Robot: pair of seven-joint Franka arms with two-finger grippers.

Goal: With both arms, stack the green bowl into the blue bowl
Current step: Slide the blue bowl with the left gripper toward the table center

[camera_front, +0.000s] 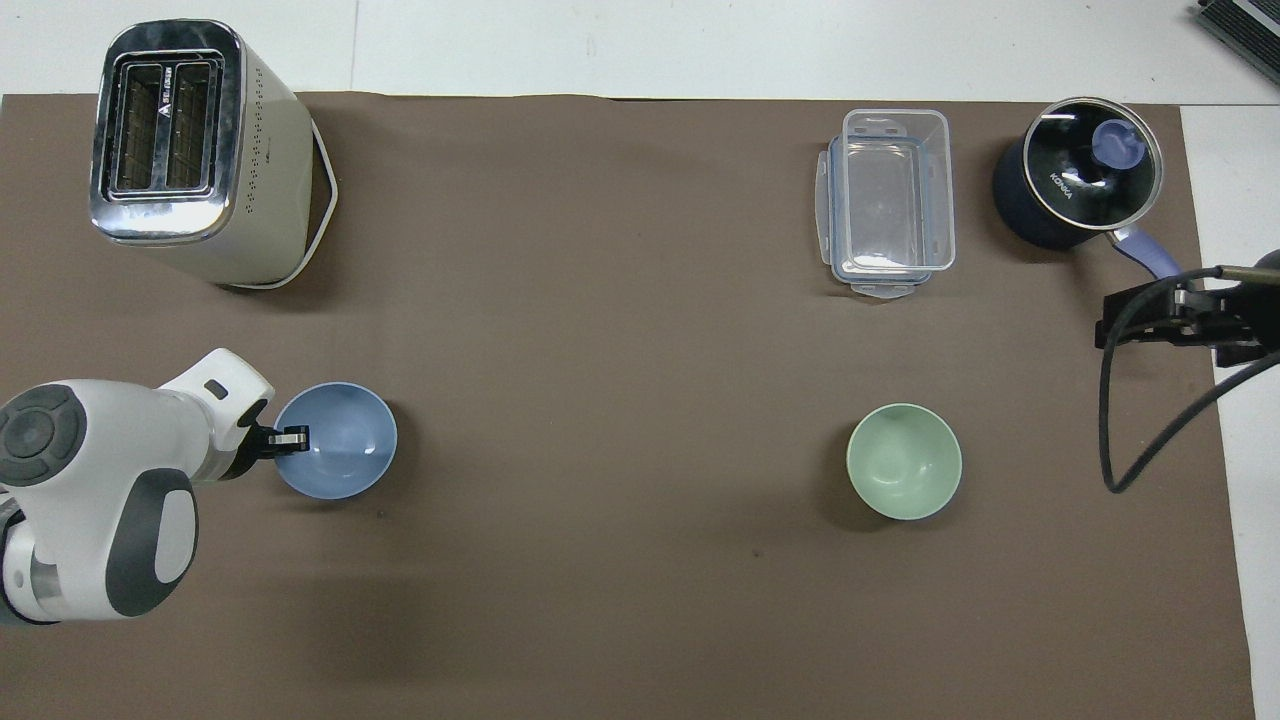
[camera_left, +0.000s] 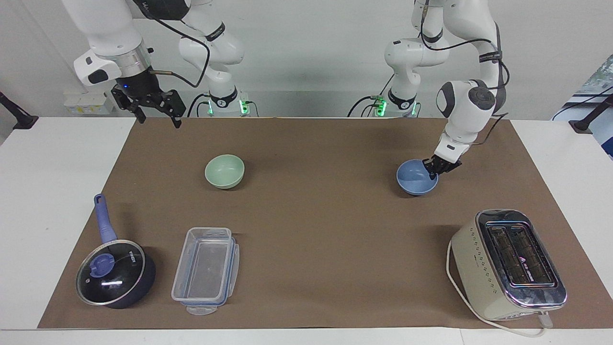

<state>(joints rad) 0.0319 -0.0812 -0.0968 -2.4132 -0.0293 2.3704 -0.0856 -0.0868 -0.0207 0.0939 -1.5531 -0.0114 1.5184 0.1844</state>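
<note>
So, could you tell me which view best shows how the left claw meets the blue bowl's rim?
The overhead view: there the left claw sits shut across the rim of the blue bowl, one fingertip showing inside the bowl. In the facing view the claw overlaps the rim of the bowl, so the fingers blur together.
</note>
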